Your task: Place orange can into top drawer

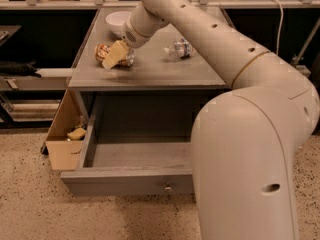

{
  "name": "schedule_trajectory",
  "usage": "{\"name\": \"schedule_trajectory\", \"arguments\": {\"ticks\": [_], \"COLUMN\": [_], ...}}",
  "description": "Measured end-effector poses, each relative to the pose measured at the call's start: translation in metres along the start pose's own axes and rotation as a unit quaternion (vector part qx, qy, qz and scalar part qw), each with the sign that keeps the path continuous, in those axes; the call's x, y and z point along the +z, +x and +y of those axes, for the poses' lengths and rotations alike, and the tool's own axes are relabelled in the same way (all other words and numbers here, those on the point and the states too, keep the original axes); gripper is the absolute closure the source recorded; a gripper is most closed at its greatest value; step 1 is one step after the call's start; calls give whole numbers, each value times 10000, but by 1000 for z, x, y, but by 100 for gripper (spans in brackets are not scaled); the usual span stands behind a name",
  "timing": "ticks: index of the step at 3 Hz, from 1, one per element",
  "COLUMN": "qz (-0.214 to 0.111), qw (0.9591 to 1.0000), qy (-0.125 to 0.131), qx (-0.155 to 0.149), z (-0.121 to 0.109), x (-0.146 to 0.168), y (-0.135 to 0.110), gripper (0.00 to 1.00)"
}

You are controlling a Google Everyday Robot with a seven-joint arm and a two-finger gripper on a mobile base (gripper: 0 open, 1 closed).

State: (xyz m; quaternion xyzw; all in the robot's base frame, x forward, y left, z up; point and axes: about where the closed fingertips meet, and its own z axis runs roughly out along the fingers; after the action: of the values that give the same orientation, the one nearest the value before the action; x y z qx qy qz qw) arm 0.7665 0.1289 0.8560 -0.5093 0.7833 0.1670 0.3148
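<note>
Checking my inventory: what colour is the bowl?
White, camera view; the bowl sits behind the gripper, which is at the orange can.
</note>
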Motion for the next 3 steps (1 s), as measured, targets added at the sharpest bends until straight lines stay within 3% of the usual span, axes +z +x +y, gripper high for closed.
{"name": "schedule_trajectory", "arguments": {"ticks": [1,2,3], "qz": [83,70,-97], "qw": [10000,10000,9998], "qy": [-48,-50,-26], "qx": [20,1,-159], "z": [3,4,16], "x": [15,14,-2], "y": [3,3,8], "gripper": [38,69,92]}}
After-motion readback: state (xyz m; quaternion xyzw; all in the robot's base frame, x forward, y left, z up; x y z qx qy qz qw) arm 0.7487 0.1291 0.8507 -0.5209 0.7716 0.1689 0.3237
